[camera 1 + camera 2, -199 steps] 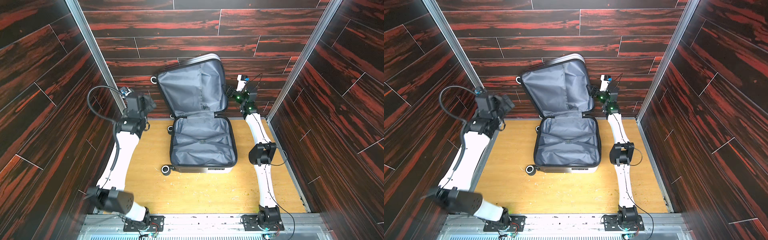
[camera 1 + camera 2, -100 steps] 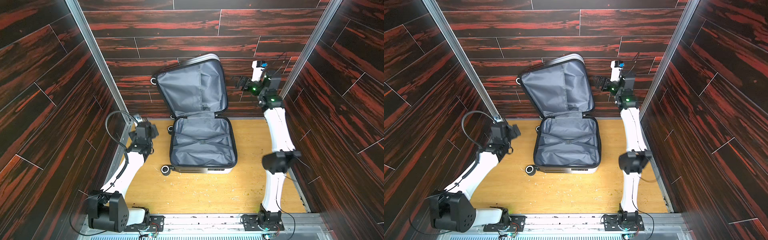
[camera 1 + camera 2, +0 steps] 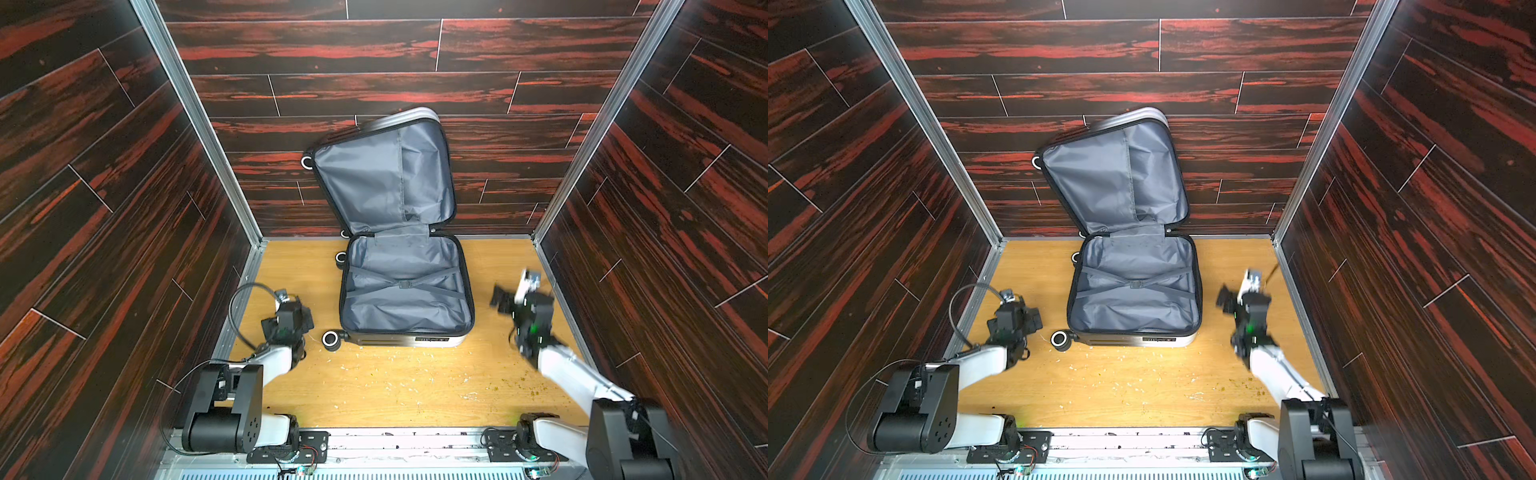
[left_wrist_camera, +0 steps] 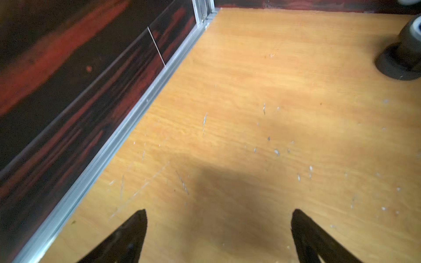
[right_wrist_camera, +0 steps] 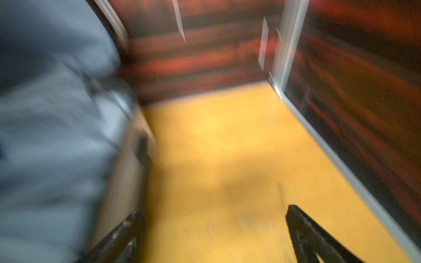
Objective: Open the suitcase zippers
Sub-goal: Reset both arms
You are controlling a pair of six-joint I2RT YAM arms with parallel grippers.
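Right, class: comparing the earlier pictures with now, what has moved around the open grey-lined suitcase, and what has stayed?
Both arms have swung down from beside the raised lid to the front of the wooden table; the left gripper and right gripper hang open, holding nothing. The grey-lined hard-shell suitcase stays open where it lay.

Your left arm (image 3: 272, 359) and right arm (image 3: 569, 376) both have white links and bulky black joint housings, bolted on black plates (image 3: 309, 440) at six o'clock. A black cable (image 3: 254, 284) loops off the left wrist, and your left hand (image 4: 218, 213) shows tapered black fingers (image 4: 127, 239).
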